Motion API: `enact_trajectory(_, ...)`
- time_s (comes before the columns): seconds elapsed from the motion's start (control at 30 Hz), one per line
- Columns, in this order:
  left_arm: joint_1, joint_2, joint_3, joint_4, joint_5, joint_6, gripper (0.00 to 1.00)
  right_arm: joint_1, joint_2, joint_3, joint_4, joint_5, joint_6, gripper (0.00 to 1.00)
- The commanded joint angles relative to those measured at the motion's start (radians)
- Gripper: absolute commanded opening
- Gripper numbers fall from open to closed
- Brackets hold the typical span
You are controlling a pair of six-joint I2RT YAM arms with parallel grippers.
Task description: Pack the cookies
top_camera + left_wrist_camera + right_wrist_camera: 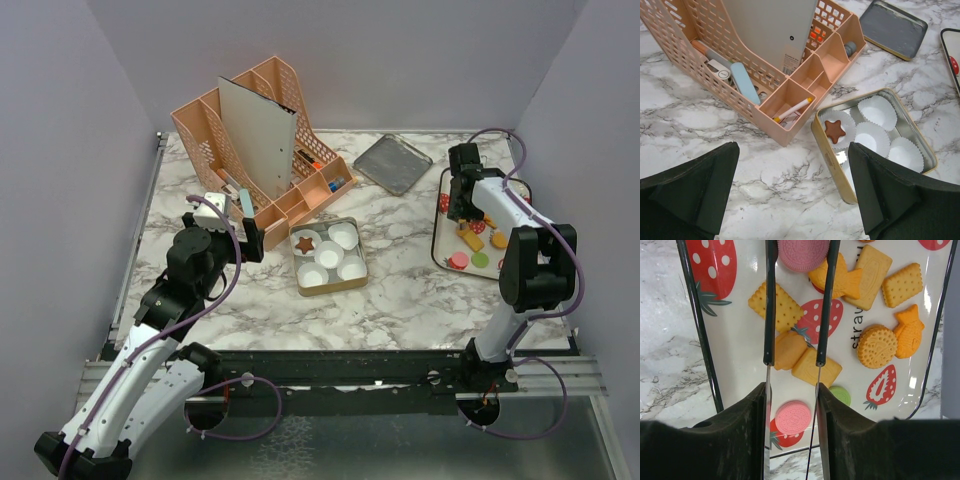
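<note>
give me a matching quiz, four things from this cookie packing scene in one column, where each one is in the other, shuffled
Things
1. brown star-shaped cookie
2. grey rectangular metal lid
3. pink round sandwich cookie
4. black-handled metal tongs

Places
A. on the white strawberry-print tray
B. between the jaws of the right gripper
C. flat on the marble table
D. in a white paper cup inside the gold tin

Pairs: 1-D, 2-C, 3-A, 4-B
</note>
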Motion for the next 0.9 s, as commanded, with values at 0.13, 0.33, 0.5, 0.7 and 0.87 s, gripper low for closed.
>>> enact_trajectory(0.13,-0.005,0.001,-0.015,0.009,-0.021,0.013,0.99,-0.01,-0.001,0.018,-0.008,-0.035,-0.004,0.33)
enact_trajectory(0.33,-0.005,0.003,-0.016,0.01,-0.024,0.014,0.99,-0.01,-0.054,0.005,0.007,-0.06,0.006,0.27)
enact_trajectory(0.5,-0.003,0.005,-0.015,0.01,-0.025,0.014,0.99,-0.01,-0.096,-0.003,0.014,-0.103,0.009,0.24)
enact_trajectory(0.7,0.004,0.008,-0.017,0.012,-0.021,0.014,0.99,-0.001,-0.161,-0.04,0.047,-0.214,0.009,0.2)
enact_trajectory(0.87,0.016,0.011,-0.017,0.013,-0.013,0.013,0.99,0.042,-0.228,-0.087,0.083,-0.293,0.004,0.2)
